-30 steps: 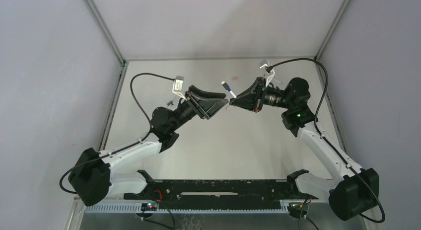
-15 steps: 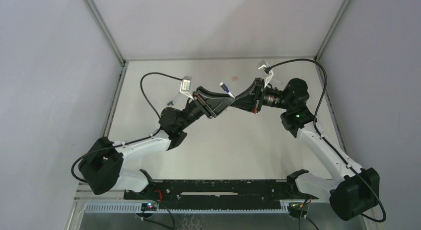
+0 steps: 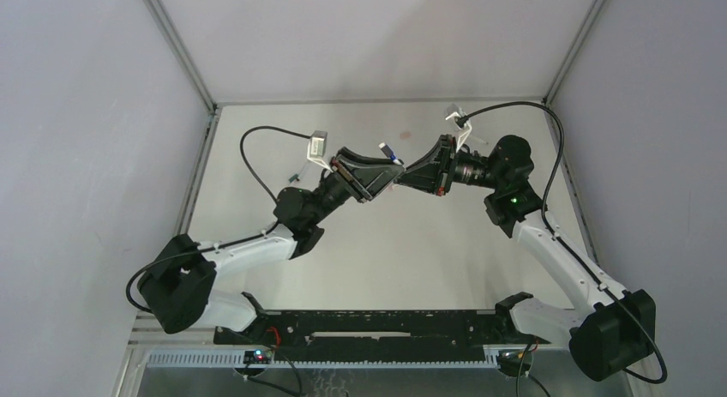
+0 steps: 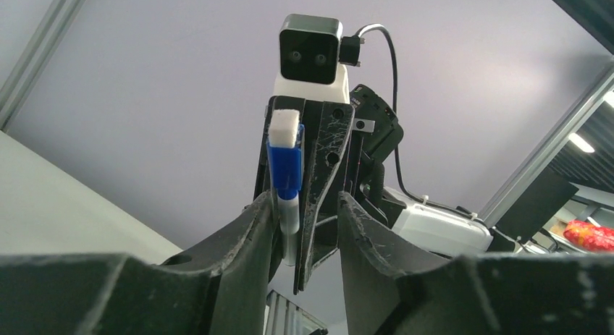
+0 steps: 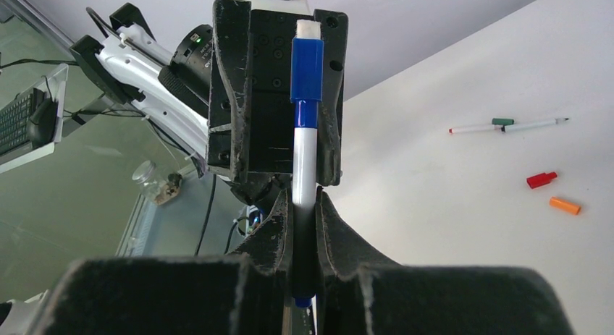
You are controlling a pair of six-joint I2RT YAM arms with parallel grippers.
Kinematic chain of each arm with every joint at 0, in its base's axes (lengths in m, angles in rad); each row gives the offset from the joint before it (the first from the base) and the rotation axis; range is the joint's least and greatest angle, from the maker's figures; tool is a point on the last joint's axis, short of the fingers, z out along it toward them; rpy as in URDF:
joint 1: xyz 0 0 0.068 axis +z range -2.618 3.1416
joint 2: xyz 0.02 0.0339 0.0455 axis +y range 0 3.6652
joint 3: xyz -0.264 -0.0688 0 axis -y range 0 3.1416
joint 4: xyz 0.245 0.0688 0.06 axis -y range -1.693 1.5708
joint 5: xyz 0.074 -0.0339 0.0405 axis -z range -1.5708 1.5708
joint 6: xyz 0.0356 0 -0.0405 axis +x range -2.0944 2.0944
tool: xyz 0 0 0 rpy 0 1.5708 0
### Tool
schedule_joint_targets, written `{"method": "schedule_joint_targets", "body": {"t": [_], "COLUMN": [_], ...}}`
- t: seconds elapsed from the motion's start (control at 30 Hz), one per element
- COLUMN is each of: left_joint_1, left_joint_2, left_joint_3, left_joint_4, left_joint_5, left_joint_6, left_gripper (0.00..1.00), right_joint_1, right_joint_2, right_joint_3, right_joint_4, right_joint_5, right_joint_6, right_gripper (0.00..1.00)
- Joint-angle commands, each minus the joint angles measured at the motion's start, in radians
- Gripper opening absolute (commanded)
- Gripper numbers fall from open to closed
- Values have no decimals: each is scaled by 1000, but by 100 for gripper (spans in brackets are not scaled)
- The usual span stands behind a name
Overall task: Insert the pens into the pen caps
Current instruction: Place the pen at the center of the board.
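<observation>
My right gripper is shut on the white barrel of a pen, held in the air. A blue pen cap sits on its upper end. My left gripper meets it head-on over the table's middle. Its jaws stand partly apart around the pen and one right-gripper finger. One left finger touches the barrel; a gap shows beside the other. On the table lie a red cap, an orange cap, a green cap and two thin pens.
The white table is walled by grey panels on three sides. A black rail runs along the near edge between the arm bases. Small green bits lie by the left arm. Cables loop above both wrists.
My left arm has moved right toward the right gripper. Its jaws have come around the pen's capped end and narrowed. The right gripper has held still with the pen.
</observation>
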Motion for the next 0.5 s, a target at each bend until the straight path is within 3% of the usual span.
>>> {"method": "schedule_joint_targets", "body": {"t": [0.0, 0.13, 0.3, 0.43, 0.47], "left_joint_1": [-6, -5, -6, -5, -6], "left_joint_2": [-2, 8, 19, 10, 5], "left_joint_3": [51, 62, 73, 64, 58], "left_joint_4": [51, 45, 38, 34, 29], "left_joint_5": [-6, 16, 32, 23, 19], "left_joint_6": [-7, -11, -17, -6, 1], "left_gripper": [42, 32, 1, 0, 0], "right_joint_1": [8, 9, 12, 12, 12], "right_joint_2": [-15, -16, -16, -16, -16], "right_joint_3": [-5, -5, -5, -5, -5], "right_joint_4": [11, 11, 8, -2, -6], "right_joint_5": [8, 8, 7, 3, 0], "right_joint_6": [-21, -24, -27, -39, -44], "right_gripper": [0, 0, 0, 1, 9]}}
